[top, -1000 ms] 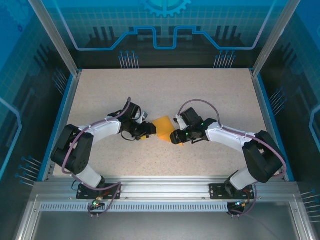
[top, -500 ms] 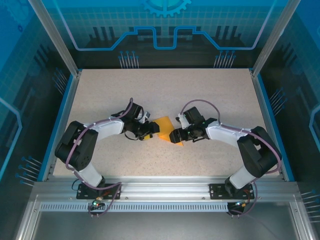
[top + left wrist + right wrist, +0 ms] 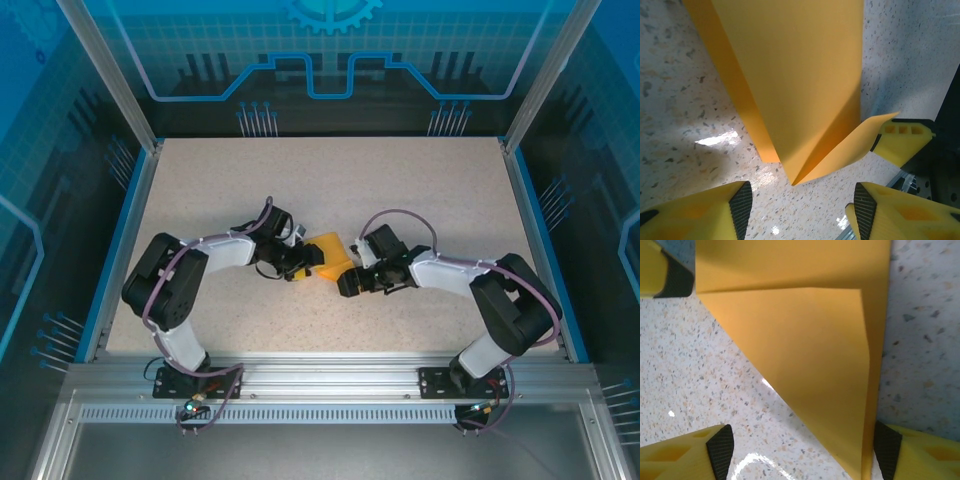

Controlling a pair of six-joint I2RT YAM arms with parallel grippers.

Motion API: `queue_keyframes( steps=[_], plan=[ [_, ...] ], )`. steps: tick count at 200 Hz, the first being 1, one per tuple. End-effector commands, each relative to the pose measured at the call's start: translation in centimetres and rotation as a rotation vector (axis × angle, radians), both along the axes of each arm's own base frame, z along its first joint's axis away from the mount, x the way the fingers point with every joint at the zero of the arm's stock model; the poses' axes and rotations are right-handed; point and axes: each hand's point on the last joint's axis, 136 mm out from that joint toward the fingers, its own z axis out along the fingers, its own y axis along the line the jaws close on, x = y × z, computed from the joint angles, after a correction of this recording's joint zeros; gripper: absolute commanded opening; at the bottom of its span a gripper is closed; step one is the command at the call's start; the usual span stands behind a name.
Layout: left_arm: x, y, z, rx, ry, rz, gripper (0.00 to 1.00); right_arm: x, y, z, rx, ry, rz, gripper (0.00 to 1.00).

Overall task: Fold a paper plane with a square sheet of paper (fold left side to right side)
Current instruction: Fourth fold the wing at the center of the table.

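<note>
Left gripper [image 3: 801,210]: we find its jaws standing apart with nothing between them, only bare bench [image 3: 680,100]. The pointed near corner of the square sheet of paper [image 3: 800,75] lies just ahead of the gap and touches neither jaw. Right gripper [image 3: 804,452]: jaws likewise apart, clamped on nothing. One of its fingers [image 3: 887,445] sits against the sheet's folded edge.

Location of the sheet: flat on the bench, between the two grippers — the left gripper at its left edge, the right gripper at its near right corner. It is already partly folded. A triangular layer lies over the lower one, and a flap [image 3: 855,145] on its right side curls up off the bench beside the right gripper's finger.

Handling, in our judgement: the sheet is very light, thin and limp, so it will bend under its own weight if lifted by one corner. It holds a crease, and a wrong crease will stay. The bench under it is glossy, so the sheet should slide readily when pushed.

Recommended hold: the raised flap or a free edge near a corner, taken shallowly — never the flat middle, where no finger can get underneath. The other gripper should pin the folded body meanwhile.
</note>
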Motion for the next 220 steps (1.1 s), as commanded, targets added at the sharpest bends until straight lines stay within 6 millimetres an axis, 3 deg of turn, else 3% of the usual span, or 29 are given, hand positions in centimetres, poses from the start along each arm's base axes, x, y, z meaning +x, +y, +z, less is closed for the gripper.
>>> queue_keyframes(
  steps=[1, 30, 50, 90, 125, 161, 167, 220],
  plan=[
    [0.7, -1.3, 1.3, -0.053, -0.018, -0.017, 0.58, -2.9, 1.1, -0.2, 0.026, 0.069, 0.049, 0.73],
    [0.9, -1.3, 1.6, -0.051, -0.025, -0.015, 0.52, -3.2, 1.2, 0.3, 0.021, 0.060, 0.055, 0.71],
    [1.0, -1.4, 1.8, -0.052, -0.029, -0.014, 0.49, -2.7, 0.2, 0.9, -0.026, 0.017, 0.028, 0.72],
    [1.2, -1.5, 2.8, -0.058, -0.044, -0.012, 0.44, -1.3, -1.8, 4.1, -0.168, -0.187, 0.009, 0.75],
    [1.4, -1.7, 3.5, -0.062, -0.049, -0.004, 0.40, -1.2, 0.8, 5.0, -0.212, -0.309, 0.089, 0.68],
    [1.6, -1.9, 3.7, -0.060, -0.038, 0.001, 0.36, -0.4, 2.3, 3.4, -0.330, -0.360, 0.125, 0.65],
    [1.7, -2.0, 3.8, -0.061, -0.041, 0.002, 0.36, 0.2, 3.1, 3.9, -0.326, -0.377, 0.122, 0.64],
    [2.0, -2.2, 4.1, -0.065, -0.038, 0.008, 0.31, 1.3, 3.7, 2.3, -0.395, -0.388, 0.126, 0.59]
  ],
)
